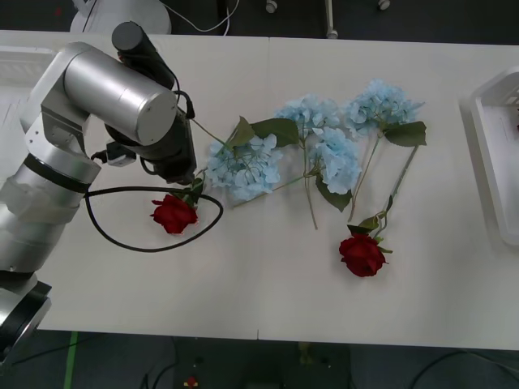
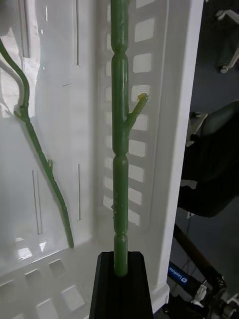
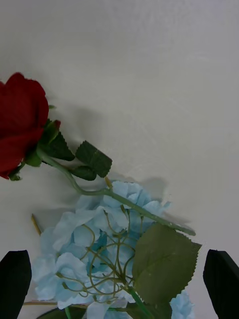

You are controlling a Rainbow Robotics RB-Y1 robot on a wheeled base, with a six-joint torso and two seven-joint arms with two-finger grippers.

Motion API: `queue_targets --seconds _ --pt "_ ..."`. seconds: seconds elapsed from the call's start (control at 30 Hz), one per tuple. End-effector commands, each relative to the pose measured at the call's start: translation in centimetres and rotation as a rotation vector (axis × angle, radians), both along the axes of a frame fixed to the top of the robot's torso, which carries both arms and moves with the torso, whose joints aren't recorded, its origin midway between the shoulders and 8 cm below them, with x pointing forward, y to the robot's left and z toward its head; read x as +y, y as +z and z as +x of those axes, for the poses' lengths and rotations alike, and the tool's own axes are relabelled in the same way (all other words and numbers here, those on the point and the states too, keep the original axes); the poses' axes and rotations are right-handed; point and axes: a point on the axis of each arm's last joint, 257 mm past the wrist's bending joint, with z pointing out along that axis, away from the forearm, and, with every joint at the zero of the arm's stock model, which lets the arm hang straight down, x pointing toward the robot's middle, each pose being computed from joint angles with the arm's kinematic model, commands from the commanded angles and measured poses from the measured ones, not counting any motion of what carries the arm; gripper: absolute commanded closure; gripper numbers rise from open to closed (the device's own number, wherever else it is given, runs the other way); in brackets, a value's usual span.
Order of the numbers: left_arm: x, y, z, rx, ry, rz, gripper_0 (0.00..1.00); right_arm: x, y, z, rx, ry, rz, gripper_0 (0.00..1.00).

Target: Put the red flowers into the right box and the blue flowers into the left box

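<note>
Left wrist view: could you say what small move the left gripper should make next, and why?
Probably lower and close: the open left gripper hangs over the fluffy pale-blue artificial hydrangea head, black fingers flanking it. Beware the deep-red rose's green stem lying across the cluster.

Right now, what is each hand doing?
Left hand: open, over a blue flower beside a red rose.
Right hand: closed on a green stem, above the right box.

left gripper point(image 3: 119, 284) fingers spread wide, right gripper point(image 2: 120, 284) fingers clamped together
</note>
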Motion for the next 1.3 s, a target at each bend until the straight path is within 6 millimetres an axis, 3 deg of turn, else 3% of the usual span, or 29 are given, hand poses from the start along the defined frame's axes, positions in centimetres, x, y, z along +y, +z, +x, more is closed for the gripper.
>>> queue_targets --seconds 0.03,0.23,0.4,0.47,0.5,0.53,0.6,0.7,0.8,0.9,0.97,1.0,1.03,1.1,1.13,1.17,1.2,1.23,1.3 --pt "-2.6 -0.3 -0.1 -0.007 -0.047 0.036 0.00 -1.7 -1.2 -1.8 0.020 -0.026 -0.032 1.00" --pt "-3.2 -5.2 0.1 0.026 -0.041 0.091 0.00 -2.2 -3.7 -3.9 0.056 -0.063 -0.016 1.00" --pt "-2.4 -6.5 0.6 0.034 -0.014 0.084 0.00 -2.1 -4.3 -4.1 0.065 -0.065 -0.011 1.00" --pt "-2.1 -6.8 0.6 0.038 -0.006 0.089 0.00 -2.1 -4.3 -4.1 0.065 -0.065 -0.011 0.72" --pt "-1.7 -7.2 0.5 0.047 -0.001 0.094 0.00 -2.1 -4.4 -4.2 0.065 -0.064 -0.009 0.47" --pt "-1.2 -7.6 0.4 0.058 0.006 0.097 0.00 -2.1 -4.3 -4.2 0.066 -0.061 -0.007 0.30" --pt "-0.6 -8.6 0.2 0.073 0.013 0.104 0.00 -2.2 -4.3 -4.3 0.064 -0.066 0.002 0.20" --pt "0.4 -10.2 -0.1 0.082 0.022 0.114 0.00 -1.7 -3.8 -3.7 0.039 -0.073 0.032 0.18" --pt "1.2 -11.4 -0.4 0.084 0.025 0.119 0.00 0.6 -3.0 -2.0 -0.026 -0.110 0.145 0.18" --pt "1.8 -12.2 -1.0 0.099 0.027 0.124 0.00 4.0 -1.5 0.7 -0.119 -0.152 0.296 0.18" --pt "2.0 -12.6 -1.3 0.108 0.026 0.124 0.00 6.8 -0.7 2.6 -0.178 -0.173 0.405 0.18" --pt "2.1 -12.8 -1.5 0.114 0.025 0.125 0.00 9.3 -0.4 3.6 -0.222 -0.213 0.514 0.18" --pt "2.2 -12.9 -1.5 0.117 0.025 0.127 0.03 10.1 -0.3 3.9 -0.235 -0.229 0.548 0.18" --pt "2.5 -13.3 -1.9 0.125 0.022 0.130 0.47 14.6 0.5 5.1 -0.291 -0.290 0.703 0.18" --pt "2.5 -13.5 -2.0 0.128 0.023 0.130 0.57 15.8 0.8 5.5 -0.309 -0.305 0.742 0.18" --pt "2.7 -13.7 -2.2 0.133 0.021 0.132 0.87 18.4 1.3 6.1 -0.344 -0.356 0.830 0.18" --pt "2.9 -13.9 -2.4 0.140 0.019 0.135 1.00 20.5 1.6 6.4 -0.375 -0.429 0.910 0.18" --pt "2.9 -14.1 -2.5 0.144 0.018 0.133 1.00 21.5 1.7 6.4 -0.381 -0.460 0.940 0.18" --pt "3.2 -14.4 -2.8 0.155 0.015 0.137 1.00 25.6 2.2 6.6 -0.410 -0.600 1.061 0.17"
